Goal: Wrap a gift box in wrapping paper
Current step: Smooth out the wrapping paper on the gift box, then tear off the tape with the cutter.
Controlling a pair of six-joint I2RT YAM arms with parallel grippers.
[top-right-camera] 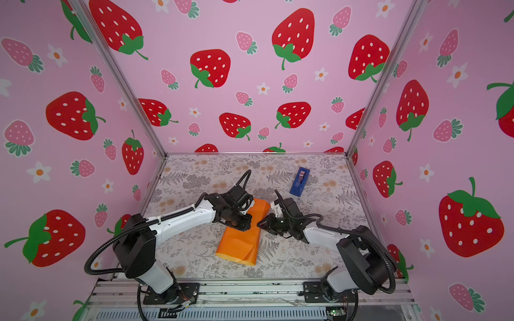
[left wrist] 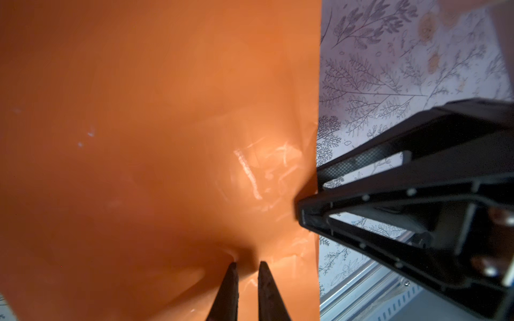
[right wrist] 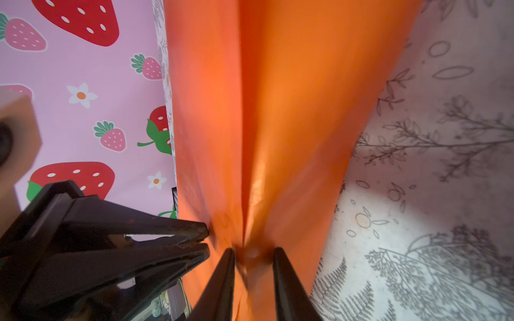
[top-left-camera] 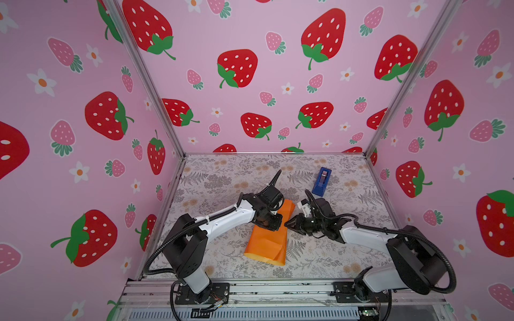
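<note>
touching left gripper (left wrist: 247,266) and right gripper (right wrist: 254,253), the folded wrapping paper (top-left-camera: 264,244)

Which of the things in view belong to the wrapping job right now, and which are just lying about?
In the job: wrapping paper, folded into a loose tube; left gripper and right gripper, jaws at it. No gift box shows.
Lying about: blue tape dispenser, untouched farther back; floral table covering.

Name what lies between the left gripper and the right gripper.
Only a strip of the orange wrapping paper: the left gripper presses on it, the right gripper sits at its edge. Shown in the left wrist view.
</note>
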